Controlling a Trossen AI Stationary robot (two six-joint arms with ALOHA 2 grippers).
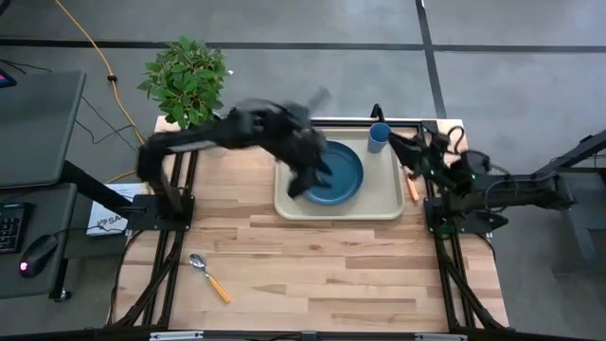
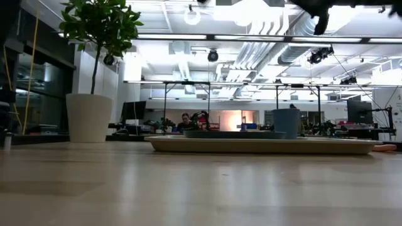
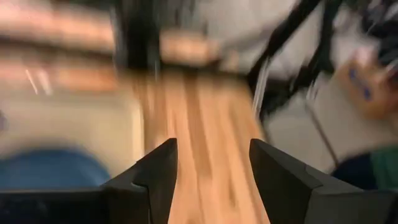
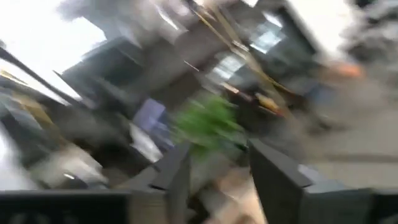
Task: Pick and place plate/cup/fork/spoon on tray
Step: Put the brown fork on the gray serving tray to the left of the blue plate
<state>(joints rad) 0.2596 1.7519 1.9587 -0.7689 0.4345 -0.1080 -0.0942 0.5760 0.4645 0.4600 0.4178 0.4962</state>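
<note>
We find the plate [image 1: 334, 173] and cup [image 1: 379, 137] on the tray [image 1: 383, 204]. Left gripper [image 1: 301, 180] sits over the plate's left rim, fingers parted, empty. Right gripper [image 1: 398, 142] is just right of the cup — jaws apart, holding nothing. Fork [image 1: 412, 182] lies off the tray's right edge; spoon [image 1: 208, 277] well apart, near left. Risk as we judge it: the right gripper swinging could knock the cup over.
</note>
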